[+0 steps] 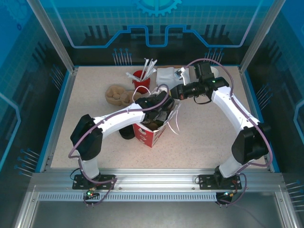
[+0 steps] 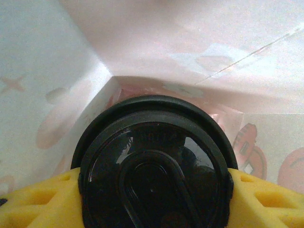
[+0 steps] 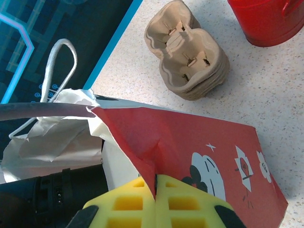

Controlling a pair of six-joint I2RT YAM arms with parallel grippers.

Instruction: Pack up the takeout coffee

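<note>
- Clamped on the coffee with the left gripper, yellow pads at 3 and 9 o'clock of the black lid.
- Carried apparently upright, long axis vertical, lid facing the wrist, already inside the bag, white walls close at 9, 12 and 3 o'clock.
- Pinched tight on the bag's red rim with the right gripper, probably to hold the mouth open.
- Seen from above: right gripper at about 1 o'clock of the bag.
- Judged next: straight down along the cup's axis, then release. A left-arm job; bag floor hidden.
- Beyond, at 11 o'clock: carrier stack, then red bucket.
</note>
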